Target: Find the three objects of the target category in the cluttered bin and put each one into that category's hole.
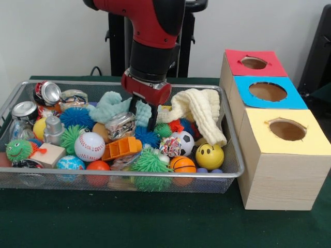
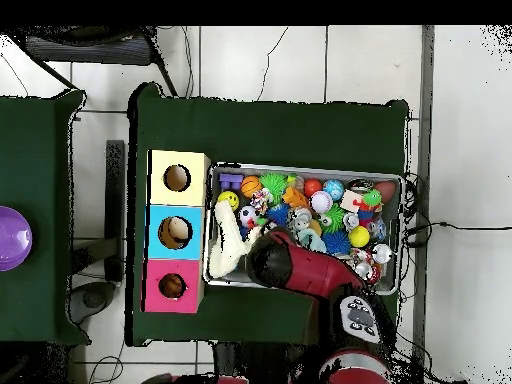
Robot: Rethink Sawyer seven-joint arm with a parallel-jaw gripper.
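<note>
The wire mesh bin (image 1: 129, 174) is full of toys, and it also shows in the overhead view (image 2: 300, 168). My gripper (image 1: 143, 112) is low in the middle of the bin. It is open, with its black fingers (image 1: 153, 119) either side of a pale teal cloth (image 1: 111, 106). An orange-red furry bit (image 1: 176, 125) shows between the cream cloth and the soccer ball; I cannot tell if it is the striped plush. The tan plush and the yellow duck are hidden. The red-bordered hole (image 1: 253, 63) is on the farthest box, right of the bin (image 2: 172, 286). In the overhead view my arm (image 2: 290, 262) hides the gripper.
A cream knitted cloth (image 1: 199, 108) drapes over the bin's right end. A baseball (image 1: 89, 146), soccer ball (image 1: 182, 142), yellow smiley ball (image 1: 209, 156), green pom (image 1: 150, 163), orange toy (image 1: 121, 148) and cans (image 1: 47, 93) fill the bin. Blue-bordered (image 1: 267, 91) and yellow-bordered (image 1: 287, 129) holes sit nearer.
</note>
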